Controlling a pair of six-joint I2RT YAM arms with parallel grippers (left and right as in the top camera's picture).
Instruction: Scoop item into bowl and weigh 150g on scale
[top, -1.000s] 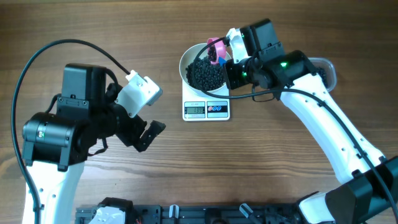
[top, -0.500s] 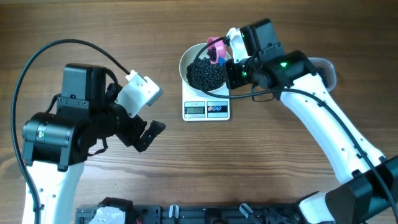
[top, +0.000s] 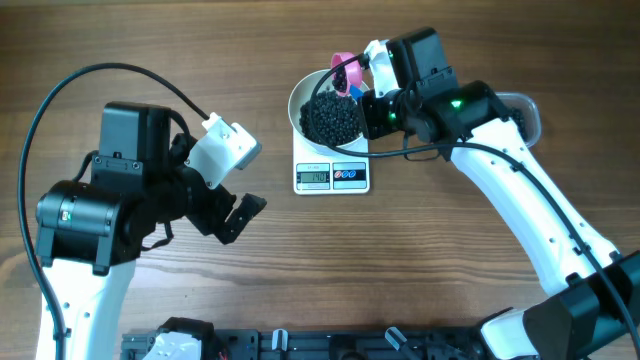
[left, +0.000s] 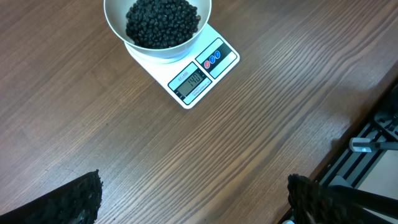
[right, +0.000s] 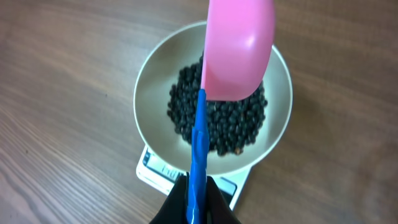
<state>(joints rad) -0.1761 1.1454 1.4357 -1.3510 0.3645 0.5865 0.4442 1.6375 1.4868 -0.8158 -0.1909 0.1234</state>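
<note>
While closing on the target weight, add in small doses and reread after each. Entries, left to right.

Left fingers (left: 78, 199): spread wide, gripping nothing, hanging over bare tabletop (left: 205, 162), well apart from the scale. Best parked there, clear of the weighing.

Scale (top: 331, 177): flat, white, rectangular, standing on tabletop right of centre. Grey display (left: 194, 79) at front, three round buttons (left: 212, 58) beside it, one red, two blue. Digits apparently 140, last figure unsure at this size. No brand name or other lettering legible.

Bowl (top: 297, 100): white, round, seated on scale, covering most of its platform. Avoid knocking the rim or pressing down with the scoop, to protect the reading.

Beans (top: 333, 118): small black pellets heaped inside bowl. None seen loose on tabletop.

Scoop (right: 239, 50): pink cup on blue handle (right: 199, 149), held above bowl toward its far rim, underside facing the wrist camera, contents hidden. Judged a short way under target, so: bring only a part-filled cup, tilt slowly over bowl centre, shake out a few pellets, pause, reread, stop at 150. If overshot, lift a few back out.

Right fingers (right: 171, 211): clamped tight on blue handle near its end. Keep grip firm and wrist level when tipping.
</note>
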